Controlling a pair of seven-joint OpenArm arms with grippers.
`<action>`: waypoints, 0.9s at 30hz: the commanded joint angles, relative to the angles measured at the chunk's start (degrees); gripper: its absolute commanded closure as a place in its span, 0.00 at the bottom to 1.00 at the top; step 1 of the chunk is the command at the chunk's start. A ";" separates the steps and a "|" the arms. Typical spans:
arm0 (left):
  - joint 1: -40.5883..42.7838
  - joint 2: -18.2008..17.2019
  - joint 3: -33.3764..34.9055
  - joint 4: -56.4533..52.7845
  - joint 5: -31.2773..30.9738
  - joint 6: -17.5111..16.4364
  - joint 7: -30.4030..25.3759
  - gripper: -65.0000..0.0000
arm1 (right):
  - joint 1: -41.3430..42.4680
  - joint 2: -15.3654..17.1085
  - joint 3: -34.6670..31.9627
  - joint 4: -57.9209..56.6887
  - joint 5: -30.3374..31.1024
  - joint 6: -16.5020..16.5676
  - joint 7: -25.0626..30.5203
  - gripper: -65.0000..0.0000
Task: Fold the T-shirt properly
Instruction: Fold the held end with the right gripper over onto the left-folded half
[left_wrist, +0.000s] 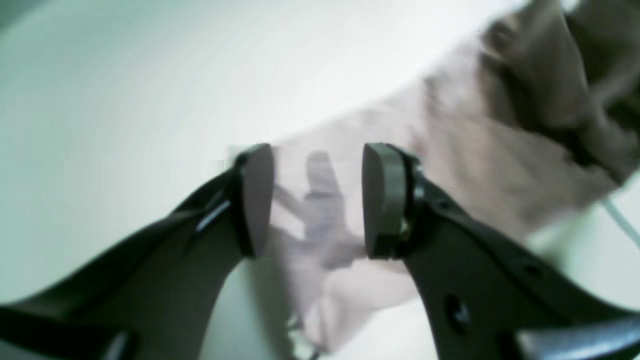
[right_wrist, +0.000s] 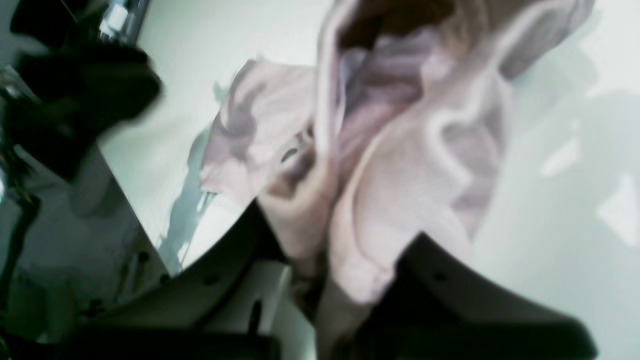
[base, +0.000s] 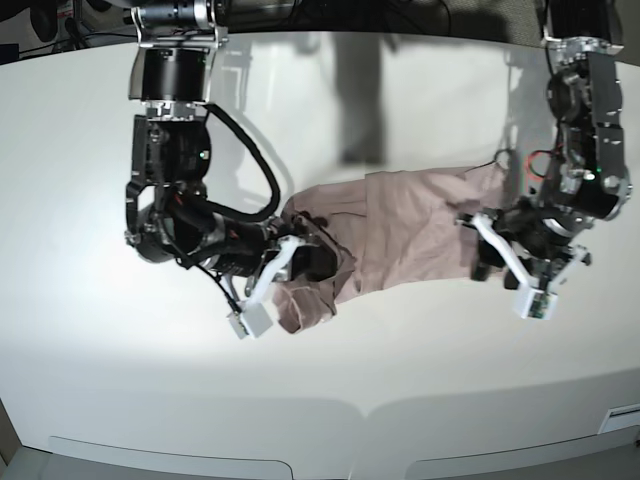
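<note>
The mauve-pink T-shirt (base: 410, 235) lies crumpled in a long band across the middle of the white table (base: 320, 390). My right gripper (base: 303, 262) is at its bunched left end in the base view. In the right wrist view that gripper (right_wrist: 330, 265) is shut on a wad of the T-shirt (right_wrist: 425, 165), which hangs in folds. My left gripper (base: 497, 265) hovers at the shirt's right end. Seen from the left wrist, the left gripper (left_wrist: 317, 200) is open, and the T-shirt (left_wrist: 480, 145) shows through the gap with nothing pinched.
A black cable (base: 262, 165) loops from the right arm near the shirt's left end. A thin white cable (left_wrist: 620, 220) runs beside the cloth in the left wrist view. The table's front edge (base: 320, 462) runs along the bottom of the base view.
</note>
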 joint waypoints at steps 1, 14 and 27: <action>-0.94 -1.33 -1.55 1.51 -0.20 0.31 -0.28 0.57 | 1.51 -1.14 -1.01 1.01 1.70 0.52 1.31 1.00; -0.79 -8.15 -10.16 1.68 -4.90 0.31 2.36 0.57 | 2.49 -8.16 -13.22 0.92 -4.92 0.52 2.82 1.00; -0.79 -8.17 -10.16 1.68 -6.45 0.31 2.36 0.57 | 2.27 -8.16 -24.33 -7.67 -11.74 -1.57 13.44 1.00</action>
